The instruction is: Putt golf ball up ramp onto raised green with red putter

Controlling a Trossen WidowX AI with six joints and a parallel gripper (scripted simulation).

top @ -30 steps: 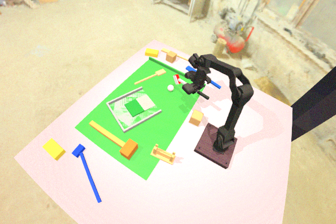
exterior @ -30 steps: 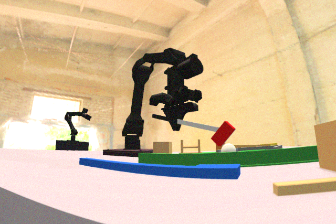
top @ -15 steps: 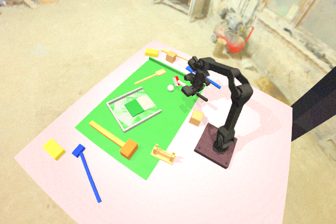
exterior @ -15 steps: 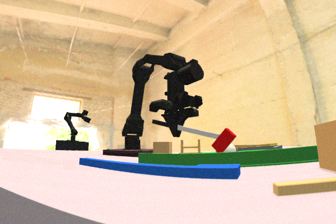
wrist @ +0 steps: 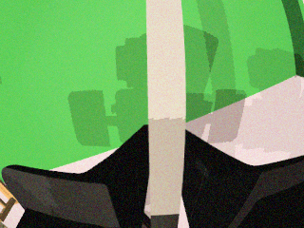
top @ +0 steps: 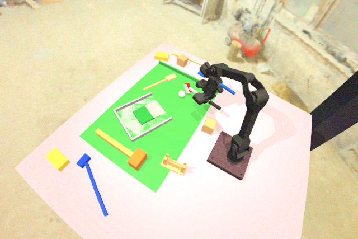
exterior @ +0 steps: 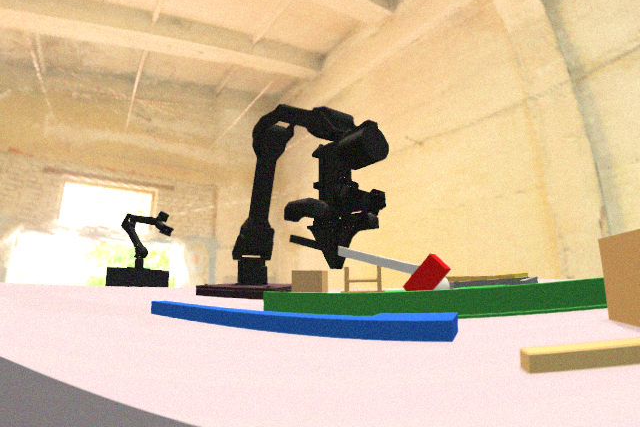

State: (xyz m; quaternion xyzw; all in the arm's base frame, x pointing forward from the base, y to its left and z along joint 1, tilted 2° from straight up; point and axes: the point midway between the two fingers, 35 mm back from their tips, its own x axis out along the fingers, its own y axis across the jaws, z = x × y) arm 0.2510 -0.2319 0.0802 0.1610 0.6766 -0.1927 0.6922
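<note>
Item: red putter (exterior: pixel 427 271), shaft clamped in the pincer (exterior: pixel 334 251), head lowered beside the golf ball (top: pixel 181 93) on the green mat. Shaft's long axis runs toward 12 o'clock in the wrist view, ball out of sight. Raised green (top: pixel 142 115) lies beyond the ball, about 8 o'clock in the top view.

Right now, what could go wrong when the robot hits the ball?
The red putter head sits right beside the golf ball, so a crooked push might send it past the ramp. The gripper holds only the thin shaft, which might twist on contact.
</note>
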